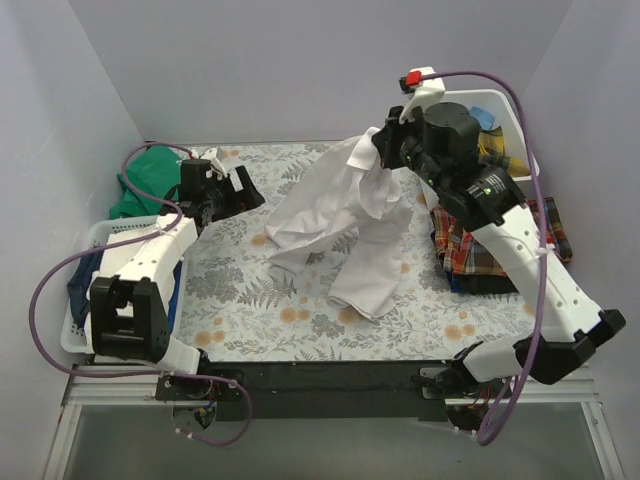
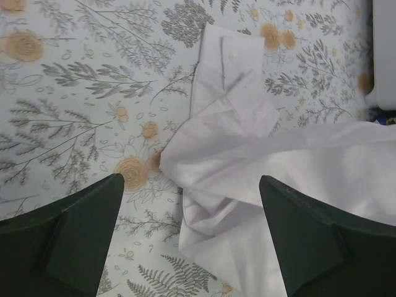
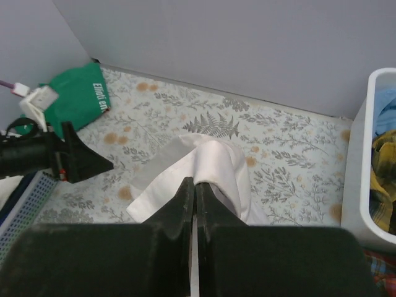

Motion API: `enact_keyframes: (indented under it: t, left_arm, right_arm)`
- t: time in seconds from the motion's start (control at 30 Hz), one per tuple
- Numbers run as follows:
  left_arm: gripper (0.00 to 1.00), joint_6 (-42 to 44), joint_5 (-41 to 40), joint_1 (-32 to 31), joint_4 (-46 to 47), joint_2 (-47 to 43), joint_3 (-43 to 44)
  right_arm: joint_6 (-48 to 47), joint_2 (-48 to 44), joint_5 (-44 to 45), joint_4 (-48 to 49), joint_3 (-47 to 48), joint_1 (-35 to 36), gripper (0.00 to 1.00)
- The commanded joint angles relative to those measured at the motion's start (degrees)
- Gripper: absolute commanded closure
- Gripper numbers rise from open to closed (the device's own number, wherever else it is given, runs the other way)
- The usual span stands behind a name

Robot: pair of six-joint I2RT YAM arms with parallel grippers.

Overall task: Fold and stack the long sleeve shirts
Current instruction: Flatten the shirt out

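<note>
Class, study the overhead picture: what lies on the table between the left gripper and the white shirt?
Only bare floral table cover. The top view shows nothing else between the left gripper and the white shirt.

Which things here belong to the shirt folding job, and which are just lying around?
Job: white shirt, red plaid shirt, yellow plaid shirt, light blue shirt.
Lying about: green cloth, floral table cover, white basket.

Right gripper, jaws closed on the white shirt. Left of the shirt: left gripper, green cloth. Right of the shirt: white bin holding yellow plaid cloth.
</note>
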Motion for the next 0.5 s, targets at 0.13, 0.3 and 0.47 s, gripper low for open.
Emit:
enact_keyframes:
  t: [0.13,0.3,0.47]
  left_arm:
    - [0.08,8.61,13.71,-4.83,13.69,8.57,3.26]
    - [0.09,12.14,19.16,-7.38,14.66,14.38,6.60]
    - [0.10,13.99,20.67,-8.53,16.32,14.03,3.18]
  right_arm:
    - [-3.69,-3.89,-7.31,1.90,-3.60,-0.25,0.99]
    - [-2.99,-5.65,-8.81,1.28,-5.28,-0.25,0.99]
    - [-2.72,-5.91,-9.08,0.84,-5.19,-0.25,0.99]
